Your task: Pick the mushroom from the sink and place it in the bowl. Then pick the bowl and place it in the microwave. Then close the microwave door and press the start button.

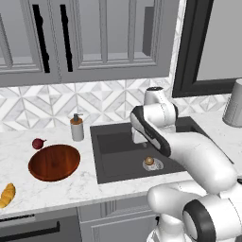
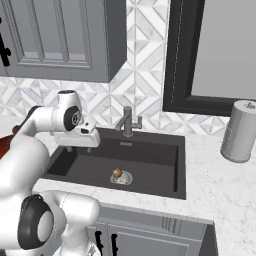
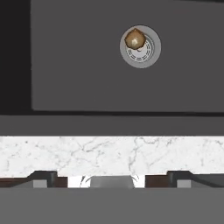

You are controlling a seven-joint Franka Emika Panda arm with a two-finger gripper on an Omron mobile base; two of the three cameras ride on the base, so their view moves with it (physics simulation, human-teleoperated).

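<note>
The small tan mushroom [image 1: 149,161] [image 2: 117,173] [image 3: 134,39] sits on the round steel drain [image 3: 140,46] in the dark grey sink [image 1: 118,156] [image 2: 150,155] [image 3: 78,65]. My gripper [image 2: 79,148] [image 3: 111,177] hovers above the sink's left part, well above and to the left of the mushroom. It is open, with nothing between the fingertips [image 3: 43,177]. The reddish-brown wooden bowl [image 1: 54,162] rests empty on the counter left of the sink. The microwave and its door are out of view.
A dark red onion [image 1: 38,143] and a soap dispenser [image 1: 77,127] stand behind the bowl. A golden pastry [image 1: 7,194] lies at the counter's front left. The faucet [image 2: 127,121] rises behind the sink. A paper towel roll [image 2: 240,131] stands to the right.
</note>
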